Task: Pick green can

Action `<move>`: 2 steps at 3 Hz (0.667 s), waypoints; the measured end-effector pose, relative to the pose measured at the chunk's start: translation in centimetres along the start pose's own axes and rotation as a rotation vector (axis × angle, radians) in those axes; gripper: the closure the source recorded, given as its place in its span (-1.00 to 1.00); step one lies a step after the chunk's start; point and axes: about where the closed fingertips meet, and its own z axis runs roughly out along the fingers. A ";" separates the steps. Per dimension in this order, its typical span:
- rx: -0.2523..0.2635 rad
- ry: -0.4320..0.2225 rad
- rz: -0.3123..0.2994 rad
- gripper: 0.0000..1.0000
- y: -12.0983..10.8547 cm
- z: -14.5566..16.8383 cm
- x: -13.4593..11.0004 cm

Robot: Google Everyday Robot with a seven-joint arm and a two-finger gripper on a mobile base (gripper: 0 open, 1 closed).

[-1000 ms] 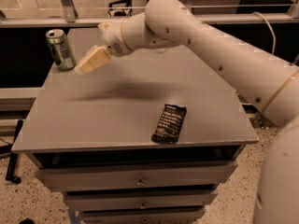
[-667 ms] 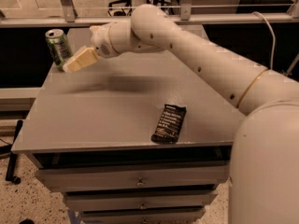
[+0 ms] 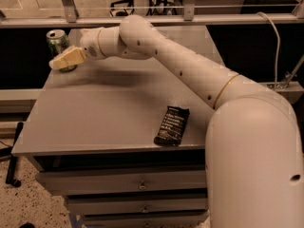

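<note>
The green can [image 3: 58, 41] stands upright at the far left corner of the grey table [image 3: 109, 108]; its silver top and pull-tab show. My gripper [image 3: 57, 63], pale yellow at the end of the white arm, is at the can's lower part and covers its lower middle from the front right. The arm reaches in from the right across the far side of the table. Whether the gripper touches the can cannot be told.
A black snack bar packet [image 3: 172, 125] lies near the table's front right. Drawers [image 3: 137, 184] sit under the tabletop. A metal rail [image 3: 190, 19] runs behind the table. The can is close to the table's left edge.
My gripper has moved left across the far side of the table and now overlaps the can's lower part. The can and the black packet have not moved.
</note>
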 end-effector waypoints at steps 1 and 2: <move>-0.024 -0.054 0.036 -0.73 0.2 2.0 -0.6; -0.034 -0.084 0.049 -0.26 0.3 2.7 -0.9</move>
